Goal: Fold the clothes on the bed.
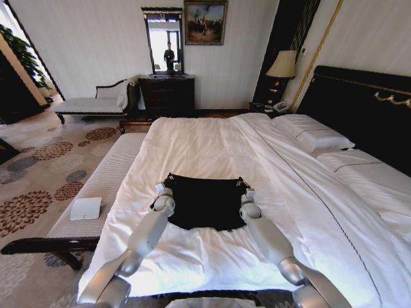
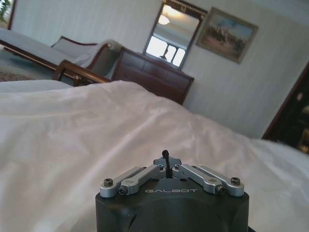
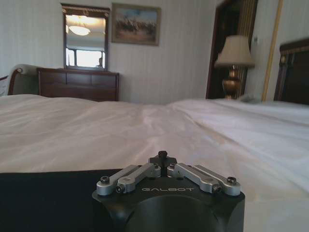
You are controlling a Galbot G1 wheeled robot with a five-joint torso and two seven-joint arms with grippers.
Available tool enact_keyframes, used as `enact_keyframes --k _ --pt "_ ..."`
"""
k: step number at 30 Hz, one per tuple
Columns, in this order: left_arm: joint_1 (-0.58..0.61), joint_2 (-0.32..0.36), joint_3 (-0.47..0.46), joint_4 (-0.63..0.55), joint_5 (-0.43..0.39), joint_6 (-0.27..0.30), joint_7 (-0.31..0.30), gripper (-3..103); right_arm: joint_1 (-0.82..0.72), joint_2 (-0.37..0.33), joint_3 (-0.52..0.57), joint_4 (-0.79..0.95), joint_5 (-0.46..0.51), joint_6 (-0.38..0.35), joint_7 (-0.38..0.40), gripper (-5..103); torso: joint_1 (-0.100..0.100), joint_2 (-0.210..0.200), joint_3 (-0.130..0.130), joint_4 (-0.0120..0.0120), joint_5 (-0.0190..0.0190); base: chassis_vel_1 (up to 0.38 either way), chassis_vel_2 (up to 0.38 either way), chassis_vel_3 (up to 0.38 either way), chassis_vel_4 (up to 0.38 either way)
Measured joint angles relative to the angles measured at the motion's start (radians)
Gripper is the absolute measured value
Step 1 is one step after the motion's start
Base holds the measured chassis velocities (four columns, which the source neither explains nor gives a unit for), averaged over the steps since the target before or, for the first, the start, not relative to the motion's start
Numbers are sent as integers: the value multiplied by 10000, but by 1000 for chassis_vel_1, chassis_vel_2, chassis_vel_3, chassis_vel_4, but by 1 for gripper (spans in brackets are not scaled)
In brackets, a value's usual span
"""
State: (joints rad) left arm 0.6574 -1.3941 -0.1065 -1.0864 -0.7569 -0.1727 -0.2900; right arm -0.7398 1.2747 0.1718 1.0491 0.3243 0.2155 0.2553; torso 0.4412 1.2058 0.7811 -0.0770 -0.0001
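white bed (image 1: 212,144), black t-shirt (image 1: 204,202) between left pincer (image 1: 160,188), right pincer (image 1: 248,191)

The one word I can read is "GALBOT" — pale letters on the black housing of my left gripper (image 2: 166,157), just under its silver linkage bars. The same "GALBOT" stands on the black housing of my right gripper (image 3: 162,155). The black T-shirt (image 1: 204,203) shows no lettering from the head view.

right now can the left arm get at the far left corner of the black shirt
Probably yes. The left gripper already sits at that corner of the black T-shirt, low on the bed, with nothing between them. The right gripper sits at the opposite corner.
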Motion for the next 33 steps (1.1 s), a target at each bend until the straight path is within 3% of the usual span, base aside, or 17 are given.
enact_keyframes --k 3,9,17,33 --pt "396 73 -94 -425 8 -333 -35 0 -578 112 268 337 -1013 392 90 1 0 0 0 -3 -1 0 0 0 0" --pt "1222 683 67 -1282 346 -372 36 0 -1396 213 592 801 -1859 863 193 1 -1 0 -1 1 2 0 0 0 0" --pt "2123 1109 74 -2240 573 -415 179 0 -2295 271 891 1382 -2567 1458 189 1 -1 1 -1 0 1 0 0 0 0" --pt "3166 1436 4 -2769 1005 -579 307 0 -3427 443 1392 1828 -3663 2104 170 1 0 1 0 -1 0 0 0 0 0"
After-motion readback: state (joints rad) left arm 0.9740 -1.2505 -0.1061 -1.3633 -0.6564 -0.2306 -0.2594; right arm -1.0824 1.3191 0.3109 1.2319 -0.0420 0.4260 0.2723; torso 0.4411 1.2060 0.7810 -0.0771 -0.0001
